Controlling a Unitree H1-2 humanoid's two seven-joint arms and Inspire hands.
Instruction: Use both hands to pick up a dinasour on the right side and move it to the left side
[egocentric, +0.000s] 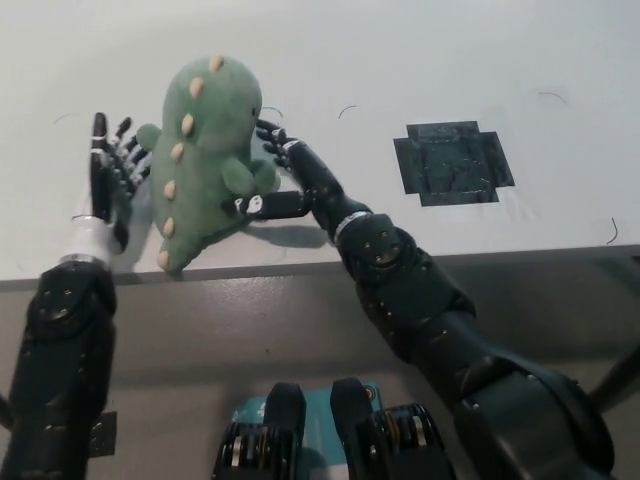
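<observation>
A green plush dinosaur (205, 150) with cream back spikes sits on the white table (400, 60) at the left. It leans a little, and its tail reaches near the front edge. My left hand (105, 180) stands to the dinosaur's left with its fingers spread, a small gap away from the toy. My black right hand (285, 178) lies against the dinosaur's other side. Its fingers are stretched out along the body, and one fingertip rests at the belly without closing round it.
A black tape patch (455, 163) is stuck on the table right of the middle. The table's front edge (450, 255) runs across just below both hands. A few thin dark marks (347, 109) lie scattered on the surface.
</observation>
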